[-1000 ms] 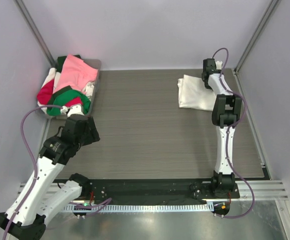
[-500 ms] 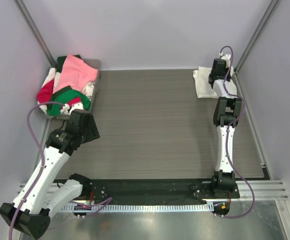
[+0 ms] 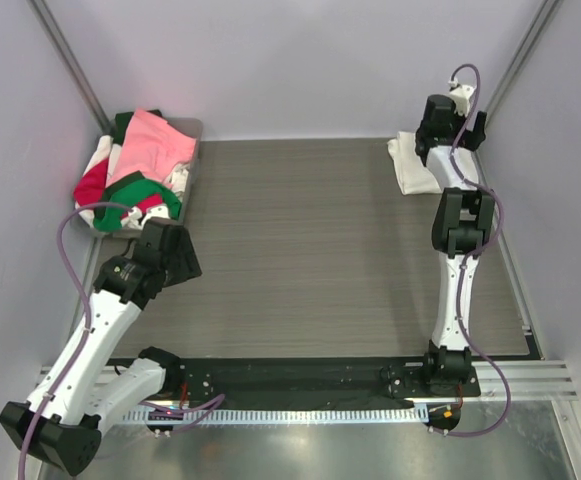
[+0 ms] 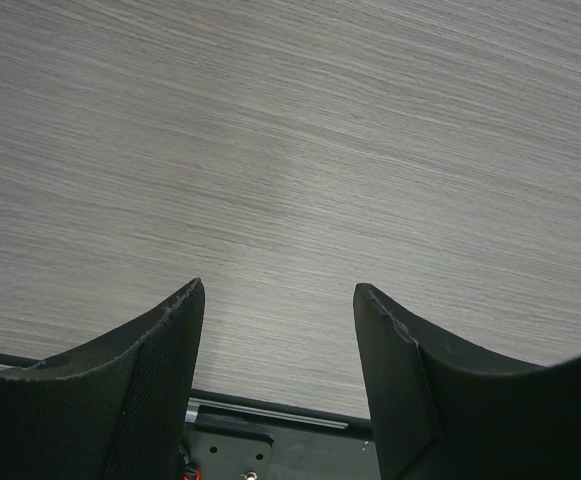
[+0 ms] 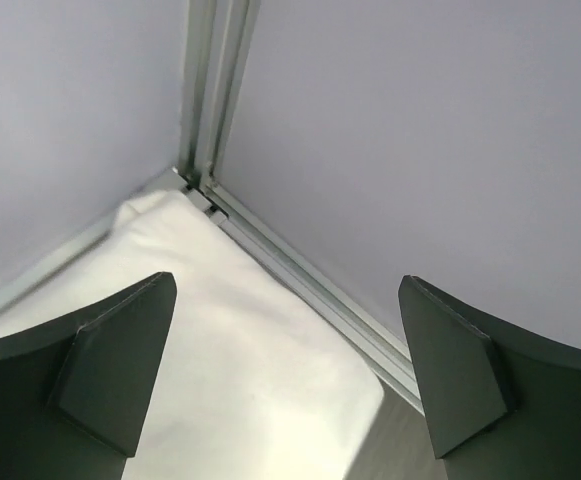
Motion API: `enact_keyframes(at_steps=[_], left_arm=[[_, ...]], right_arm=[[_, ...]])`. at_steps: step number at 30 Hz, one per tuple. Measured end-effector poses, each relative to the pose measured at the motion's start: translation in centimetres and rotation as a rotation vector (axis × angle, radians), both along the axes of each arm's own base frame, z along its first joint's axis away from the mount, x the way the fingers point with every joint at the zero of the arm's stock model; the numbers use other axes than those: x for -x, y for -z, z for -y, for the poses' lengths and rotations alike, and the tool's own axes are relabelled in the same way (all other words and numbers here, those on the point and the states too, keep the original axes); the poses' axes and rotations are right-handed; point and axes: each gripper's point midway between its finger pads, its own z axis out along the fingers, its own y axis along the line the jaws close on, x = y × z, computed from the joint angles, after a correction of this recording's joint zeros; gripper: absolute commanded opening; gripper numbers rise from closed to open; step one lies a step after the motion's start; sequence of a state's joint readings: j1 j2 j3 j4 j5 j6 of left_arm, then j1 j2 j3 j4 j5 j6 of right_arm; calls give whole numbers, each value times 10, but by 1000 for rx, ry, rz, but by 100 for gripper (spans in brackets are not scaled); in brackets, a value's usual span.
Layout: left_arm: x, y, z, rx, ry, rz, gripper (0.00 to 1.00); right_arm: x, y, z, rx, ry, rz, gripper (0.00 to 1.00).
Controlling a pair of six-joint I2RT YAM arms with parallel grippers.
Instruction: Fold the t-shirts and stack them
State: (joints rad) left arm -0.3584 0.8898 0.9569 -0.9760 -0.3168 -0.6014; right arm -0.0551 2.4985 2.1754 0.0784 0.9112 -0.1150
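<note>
A folded white t-shirt (image 3: 411,166) lies flat in the table's far right corner, also filling the lower left of the right wrist view (image 5: 260,360). My right gripper (image 3: 448,118) hovers over it, open wide (image 5: 288,290), with nothing between its fingers. A pile of pink, red, green and white t-shirts (image 3: 138,170) sits in the grey tray (image 3: 192,128) at the far left. My left gripper (image 3: 182,262) hangs just in front of that tray, open over bare table (image 4: 278,292), holding nothing.
The enclosure's walls and aluminium corner posts (image 5: 202,90) stand close behind the white shirt. A metal rail (image 5: 310,280) runs along the table's right edge. The black base plate (image 4: 270,445) shows under the left fingers at the near edge.
My right gripper carried the white shirt from mid-right into the far right corner, then let go and opened wide. The left arm shifted slightly.
</note>
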Motion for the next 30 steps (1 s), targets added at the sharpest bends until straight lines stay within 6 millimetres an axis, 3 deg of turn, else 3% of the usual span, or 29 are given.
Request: enact_keyframes(at_steps=[4, 5, 6, 7, 9, 11, 12, 14, 16, 19, 22, 27, 30], left_arm=[[1, -3, 1, 9, 4, 12, 63], [2, -4, 1, 12, 4, 19, 63], [2, -6, 0, 16, 4, 31, 63], [3, -9, 0, 20, 3, 42, 63], [5, -13, -1, 28, 1, 66, 63], [6, -17, -2, 34, 0, 86, 63], [6, -19, -2, 36, 0, 92, 63], [7, -21, -3, 37, -2, 102, 63], [8, -22, -4, 38, -5, 111, 63], [9, -25, -5, 42, -8, 129, 64], [10, -27, -6, 44, -12, 141, 63], [10, -28, -7, 47, -22, 142, 63], [10, -28, -8, 47, -32, 144, 63]], right_arm=[[31, -99, -43, -106, -99, 126, 100], [46, -134, -65, -149, -163, 182, 100], [62, -156, -81, -186, -209, 220, 100], [86, -184, -101, -232, -268, 271, 100], [135, -213, -137, -311, -373, 334, 100], [183, -222, -183, -402, -511, 373, 100], [204, -218, -206, -451, -587, 381, 100], [243, -186, -244, -543, -700, 340, 100], [286, -135, -269, -633, -780, 251, 100], [340, -46, -288, -759, -826, 90, 100], [389, 14, -300, -874, -862, -18, 100], [420, 27, -335, -1000, -1003, -23, 100], [429, 48, -353, -1037, -1063, -68, 100]])
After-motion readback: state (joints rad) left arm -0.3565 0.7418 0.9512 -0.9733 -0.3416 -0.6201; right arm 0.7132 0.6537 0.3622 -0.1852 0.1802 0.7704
